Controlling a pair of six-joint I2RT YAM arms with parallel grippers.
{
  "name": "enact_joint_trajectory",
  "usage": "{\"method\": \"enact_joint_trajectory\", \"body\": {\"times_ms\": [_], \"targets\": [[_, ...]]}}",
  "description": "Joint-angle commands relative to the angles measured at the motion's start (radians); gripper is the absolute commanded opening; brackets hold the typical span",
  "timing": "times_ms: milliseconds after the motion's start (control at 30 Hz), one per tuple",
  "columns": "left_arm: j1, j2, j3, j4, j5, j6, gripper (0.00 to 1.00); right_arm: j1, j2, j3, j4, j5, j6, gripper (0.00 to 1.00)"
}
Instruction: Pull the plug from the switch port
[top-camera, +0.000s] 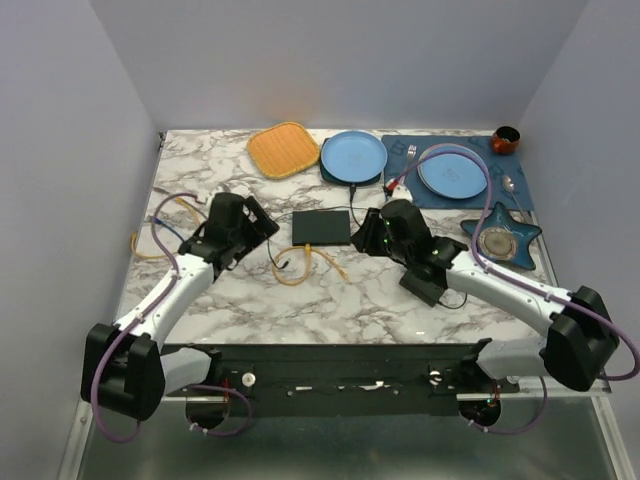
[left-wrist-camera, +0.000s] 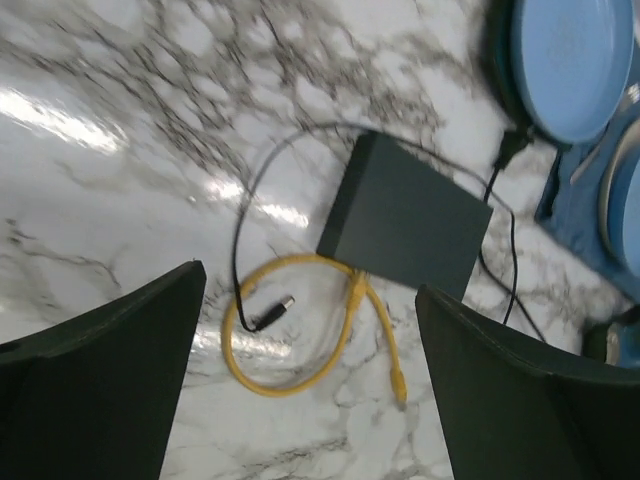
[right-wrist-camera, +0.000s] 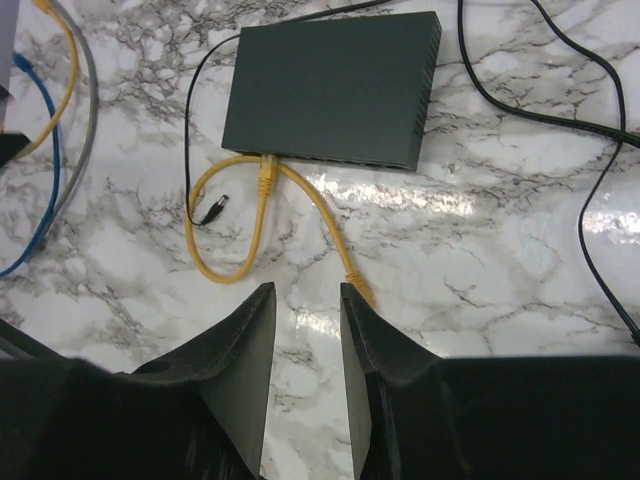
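Note:
The switch (top-camera: 321, 228) is a flat black box lying mid-table; it also shows in the left wrist view (left-wrist-camera: 410, 220) and the right wrist view (right-wrist-camera: 335, 85). A yellow plug (right-wrist-camera: 267, 172) sits in a port on its near edge, and it shows in the left wrist view (left-wrist-camera: 357, 288) too. Its yellow cable (top-camera: 300, 268) loops on the marble, with the free end (right-wrist-camera: 357, 290) lying loose. My left gripper (left-wrist-camera: 310, 385) is wide open and empty, left of the switch. My right gripper (right-wrist-camera: 305, 300) is narrowly open and empty, right of the switch and above the cable's free end.
A loose black barrel plug (left-wrist-camera: 270, 312) lies inside the yellow loop. Black cords (right-wrist-camera: 560, 110) run right of the switch. Blue plates (top-camera: 353, 156), an orange mat (top-camera: 283, 149), a blue placemat (top-camera: 400, 150), a star dish (top-camera: 500, 240) and a power brick (top-camera: 425, 285) are nearby.

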Motion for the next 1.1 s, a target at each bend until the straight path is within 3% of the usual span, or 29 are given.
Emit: {"method": "enact_joint_trajectory", "body": {"times_ms": [0,267,467,567,833,1067], "targets": [[-0.133,-0.004,-0.19,0.19,0.056,-0.094,0.96,-0.013,0.146,0.124,-0.003,0.006,-0.037,0.37],[-0.191,0.022,-0.34,0.446,0.108,-0.114,0.94,-0.081,0.432,0.34,-0.021,-0.128,-0.011,0.24],[-0.191,0.09,-0.309,0.541,0.167,-0.102,0.89,-0.096,0.579,0.497,-0.081,-0.156,-0.037,0.15],[-0.194,0.126,-0.286,0.545,0.208,-0.092,0.84,-0.096,0.586,0.491,-0.087,-0.191,-0.046,0.14],[-0.194,0.114,-0.361,0.58,0.211,-0.112,0.83,-0.065,0.46,0.253,-0.031,-0.254,-0.081,0.4],[-0.246,0.163,-0.364,0.644,0.239,-0.131,0.81,-0.031,0.434,0.172,-0.026,-0.221,-0.066,0.41]]}}
